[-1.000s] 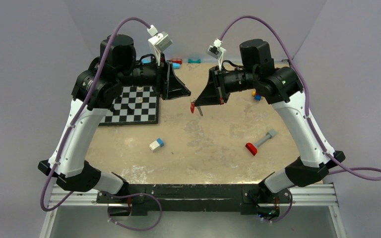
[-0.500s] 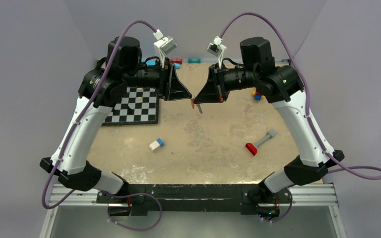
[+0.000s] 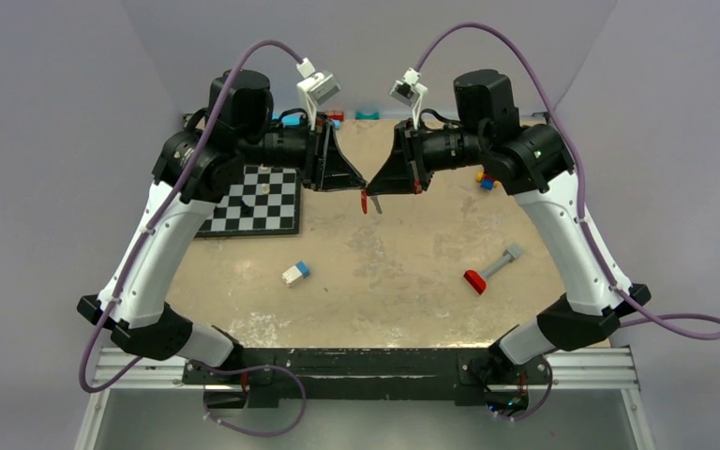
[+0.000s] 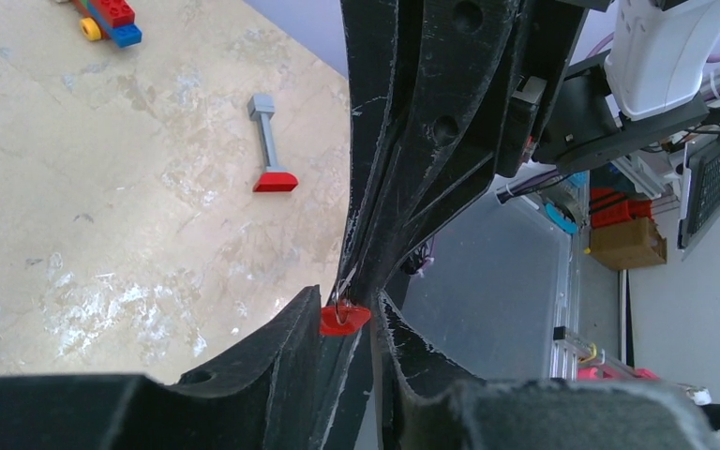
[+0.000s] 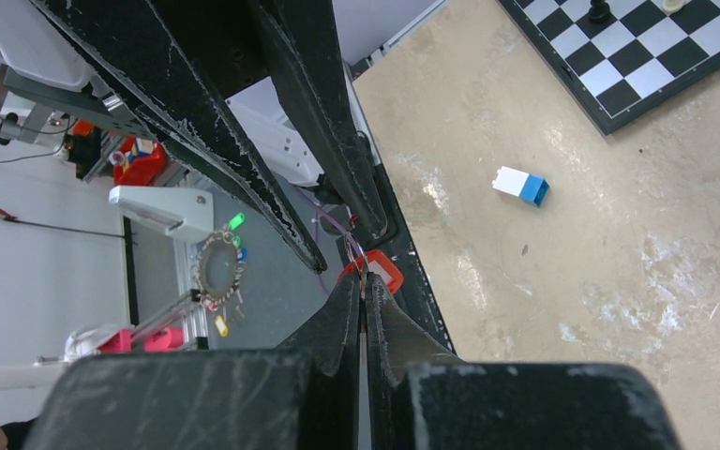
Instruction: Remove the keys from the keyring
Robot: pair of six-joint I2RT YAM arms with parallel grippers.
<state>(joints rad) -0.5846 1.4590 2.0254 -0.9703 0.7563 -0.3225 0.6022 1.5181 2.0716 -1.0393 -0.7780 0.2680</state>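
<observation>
Holding anything, Sam, that right gripper (image 5: 364,287)?

Yes, Jo. Its fingers are pressed flat together on the keyring (image 4: 337,300), a thin wire loop that shows just past their tips.

And where is the keyring?

In the air, between the two grippers, above the middle of the table (image 3: 403,272) and somewhat toward its far edge. A red key (image 4: 344,320) hangs from it, and the top view shows a grey key (image 3: 376,206) just beside the red one.

What about the left gripper (image 4: 348,302)?

It meets the right one tip to tip. Its jaws stand partly apart with the red key's head between them. The head looks to be against one finger, and a gap shows on the other side. I cannot tell whether they press on it.

Anything lying on the table?

A chessboard (image 3: 253,199) by the left edge toward the far corner, and a white-and-blue brick (image 3: 294,273) nearer the middle. A grey piece with a red end (image 3: 489,269) lies toward the right edge, well apart from the brick.
</observation>
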